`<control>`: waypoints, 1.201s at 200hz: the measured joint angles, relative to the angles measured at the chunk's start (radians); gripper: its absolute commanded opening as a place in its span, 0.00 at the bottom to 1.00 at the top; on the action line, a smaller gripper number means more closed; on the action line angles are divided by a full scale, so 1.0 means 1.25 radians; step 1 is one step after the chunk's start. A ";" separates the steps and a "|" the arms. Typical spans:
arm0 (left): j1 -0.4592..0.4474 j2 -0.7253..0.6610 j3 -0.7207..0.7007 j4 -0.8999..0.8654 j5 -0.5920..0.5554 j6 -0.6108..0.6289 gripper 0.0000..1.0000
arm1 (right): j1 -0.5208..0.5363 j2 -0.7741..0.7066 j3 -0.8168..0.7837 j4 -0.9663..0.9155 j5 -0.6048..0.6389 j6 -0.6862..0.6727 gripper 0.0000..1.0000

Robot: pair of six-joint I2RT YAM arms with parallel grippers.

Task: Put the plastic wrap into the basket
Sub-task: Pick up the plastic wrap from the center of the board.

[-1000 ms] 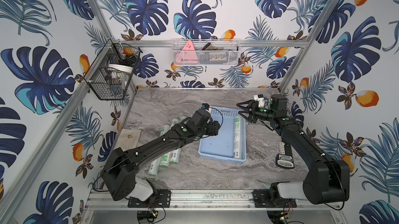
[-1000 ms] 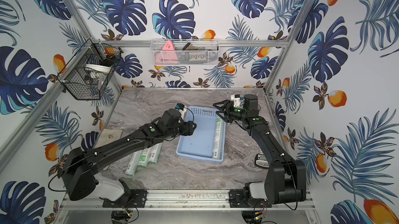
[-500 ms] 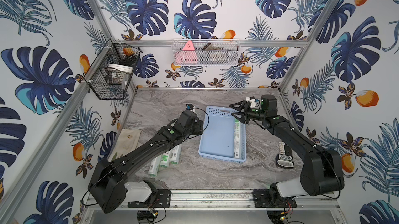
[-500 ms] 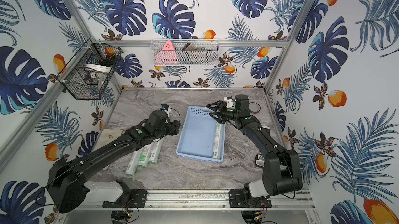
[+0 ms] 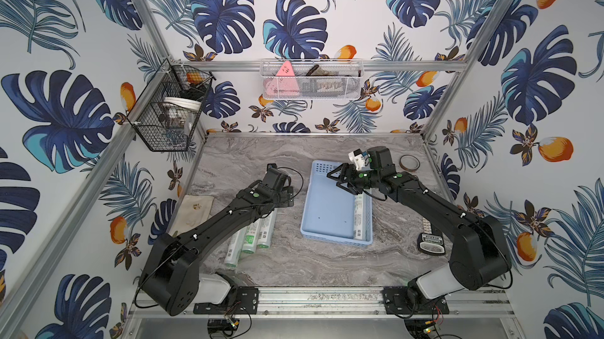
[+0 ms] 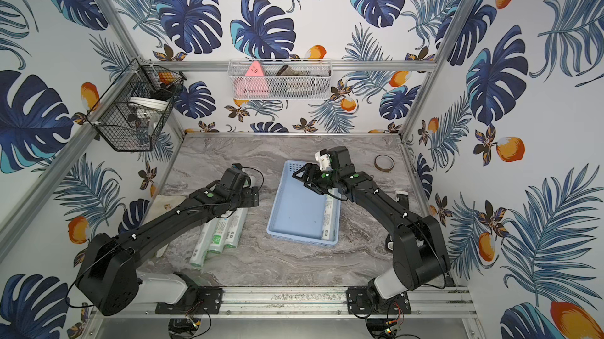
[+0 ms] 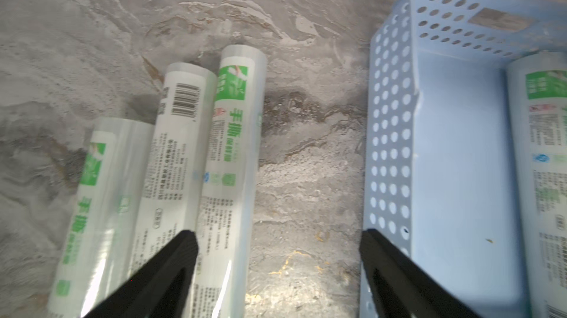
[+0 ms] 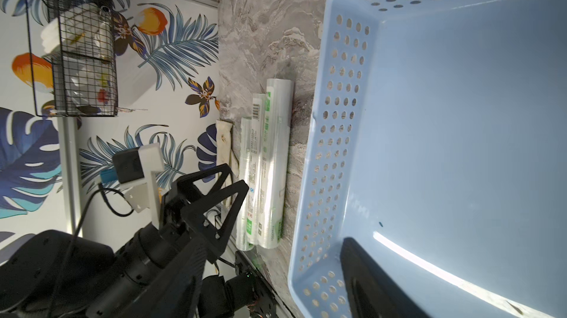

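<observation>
While the left gripper (image 7: 276, 233) stands with its two black fingers spread wide and nothing between them, it hangs over the strip of grey marbled tabletop (image 7: 306, 163) between the loose rolls and the basket. In the left wrist view, one fingertip overlaps the three long white-translucent plastic wrap rolls with green print (image 7: 227, 147). The other fingertip overlaps the perforated wall of the shallow rectangular light-blue plastic basket (image 7: 389, 132). Contact with either cannot be determined.

The three rolls lie side by side on the tabletop, touching one another, parallel to the basket's long side and just beside it on the robot's left. In both top views the left forearm covers their far ends (image 5: 251, 236).

The right gripper (image 5: 335, 181) is positioned over the far end of the basket. Its fingers are parted and hold nothing. The right wrist view shows both fingers, one against the dark left arm and the other against the basket.

A fourth plastic wrap roll of the same kind (image 5: 359, 213) lies inside the basket, flat along its right long wall. Its far end is under the right gripper's wrist; the near end reaches the near wall.
</observation>
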 measured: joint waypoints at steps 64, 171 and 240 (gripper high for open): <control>0.063 -0.019 -0.047 -0.005 0.085 -0.039 0.94 | 0.049 0.006 0.039 -0.081 0.079 -0.076 0.75; 0.069 0.094 -0.038 0.027 0.072 -0.034 0.70 | 0.075 -0.019 0.050 -0.152 0.133 -0.085 0.77; 0.069 0.148 -0.027 0.032 0.059 -0.032 0.66 | 0.079 -0.002 0.053 -0.163 0.141 -0.085 0.77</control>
